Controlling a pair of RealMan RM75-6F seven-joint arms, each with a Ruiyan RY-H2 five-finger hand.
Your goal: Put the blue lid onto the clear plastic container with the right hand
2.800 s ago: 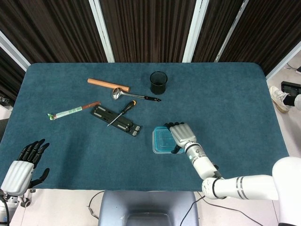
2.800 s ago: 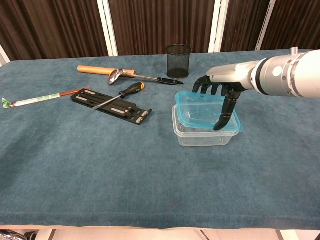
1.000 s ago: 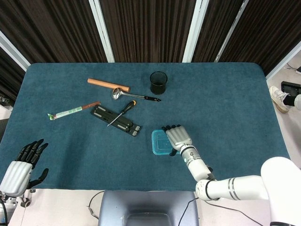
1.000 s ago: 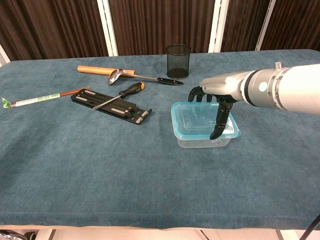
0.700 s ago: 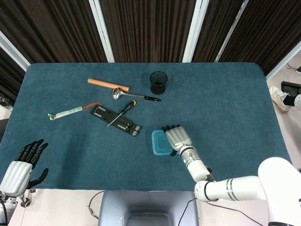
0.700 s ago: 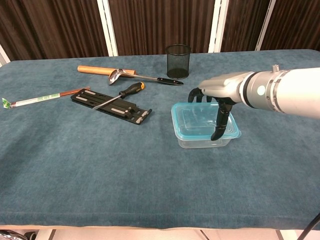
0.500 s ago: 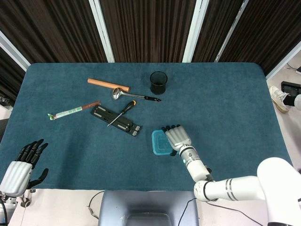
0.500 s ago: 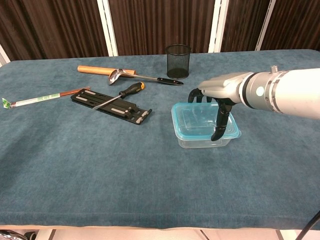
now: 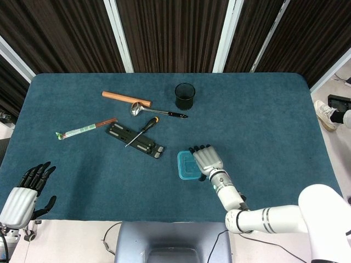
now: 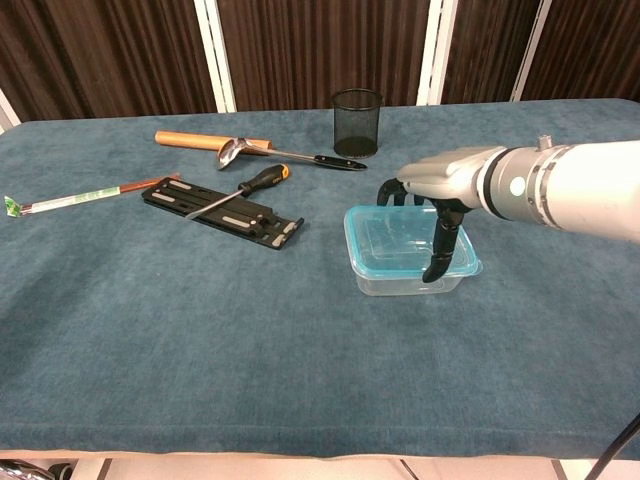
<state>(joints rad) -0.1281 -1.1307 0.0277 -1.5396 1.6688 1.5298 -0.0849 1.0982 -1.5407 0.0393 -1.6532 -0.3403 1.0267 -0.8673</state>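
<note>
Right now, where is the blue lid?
In the chest view the blue lid sits on top of the clear plastic container, right of centre, under the right robot hand and in front of the black mesh cup.

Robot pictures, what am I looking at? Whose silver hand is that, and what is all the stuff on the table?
Both pictures come from the robot's own cameras: one looks down from its head, one forward from its chest. The right hand reaches over a clear box and touches the blue lid sitting on it. The left hand waits off the table's near corner, holding nothing. On the blue table also lie a screwdriver, a spoon, a wooden stick, a black mesh cup, a flat black tool and a thin wrapped stick.
</note>
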